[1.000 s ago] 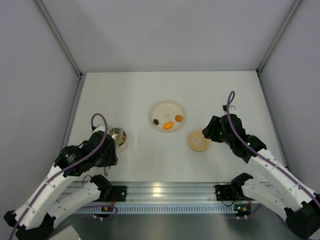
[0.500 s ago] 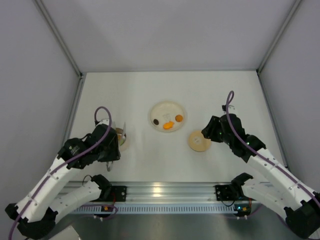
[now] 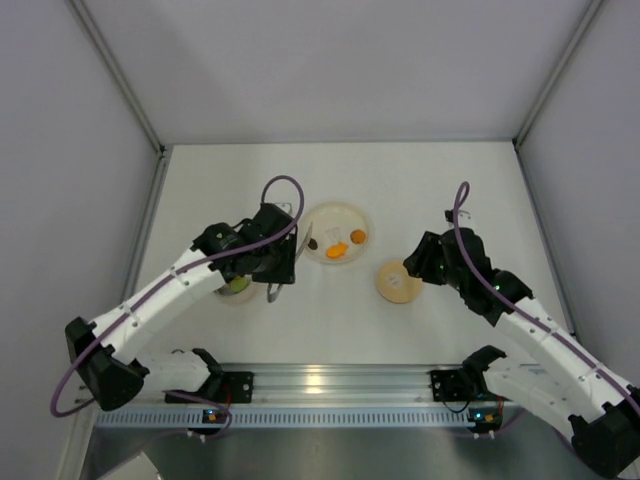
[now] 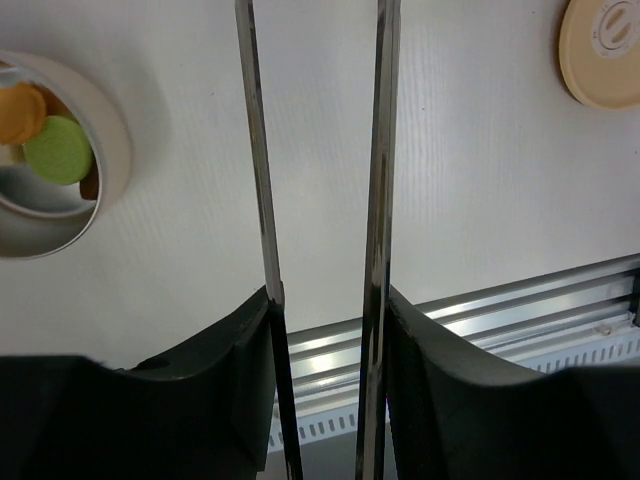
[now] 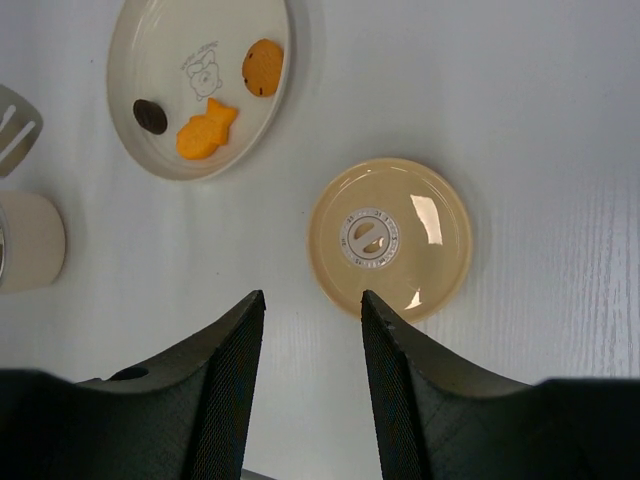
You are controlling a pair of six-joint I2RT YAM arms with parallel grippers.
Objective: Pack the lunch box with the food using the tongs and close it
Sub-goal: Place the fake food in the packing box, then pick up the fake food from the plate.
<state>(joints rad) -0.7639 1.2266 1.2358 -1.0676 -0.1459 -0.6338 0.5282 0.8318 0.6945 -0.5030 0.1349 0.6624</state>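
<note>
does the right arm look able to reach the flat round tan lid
Probably yes: the right gripper hovers open and empty by the flat round tan lid, nothing lying between them.

Left hand (image 3: 280, 262) is out over the counter (image 3: 400, 180) between the lunch box (image 3: 238, 285) and the plate (image 3: 336, 215), the tongs (image 3: 306, 238) poking out with their tip at the plate's left rim. Three pieces of food (image 3: 337, 251) lie on the plate. Right hand (image 3: 415, 262) hovers just beside the tan lid (image 3: 397, 283).
</note>
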